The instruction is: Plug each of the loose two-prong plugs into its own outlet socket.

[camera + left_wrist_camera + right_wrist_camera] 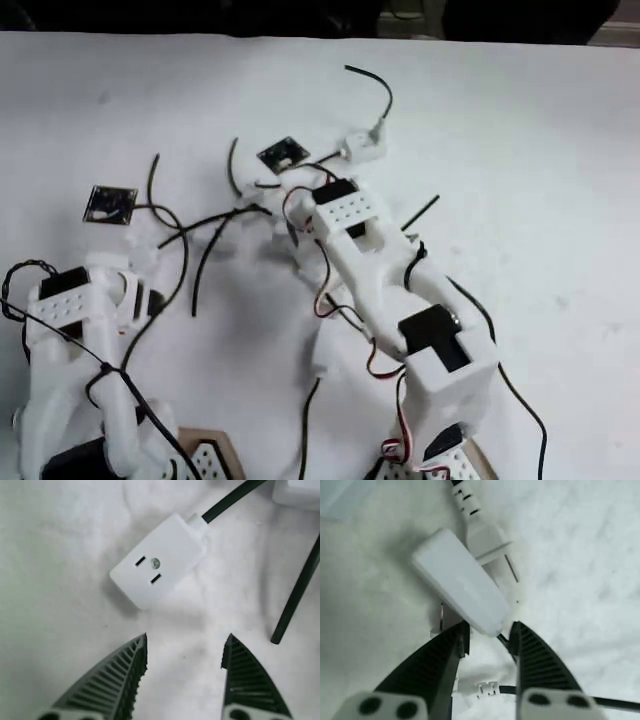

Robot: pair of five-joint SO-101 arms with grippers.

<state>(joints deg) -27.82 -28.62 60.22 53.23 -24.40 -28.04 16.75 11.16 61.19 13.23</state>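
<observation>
Between the nearly closed fingers of the right gripper [490, 628] sits the end of a white block [457, 582], seemingly pinched, just beside a two-prong plug [487, 542] lying flat. The left gripper [187, 639] hangs wide open and empty near an outlet socket [157, 562]. Best to steady that socket, square the prongs with its slots, then press straight in.

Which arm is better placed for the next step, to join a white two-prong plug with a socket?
Right. The right gripper appears to grip the white rectangular block, right beside the white two-prong plug. The left gripper hangs open, holding nothing, near the white outlet socket.
</observation>
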